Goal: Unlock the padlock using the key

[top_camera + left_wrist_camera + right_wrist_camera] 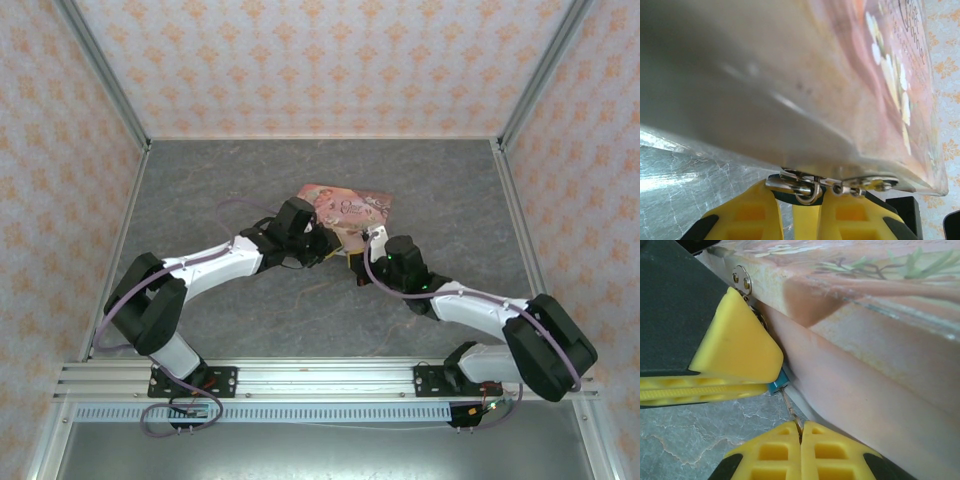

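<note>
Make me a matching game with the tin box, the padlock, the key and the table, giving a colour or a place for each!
Things:
1. tin box
2. padlock
3. key
4. table

Matches:
A. grey
B. pinched in the right tool
C. pink
D. blue-teal

Pairs: 1-C, 2-D, 3-B, 4-A.

Padlock [776, 386] against tin [865, 390] — key [789, 407] just beside.
</note>
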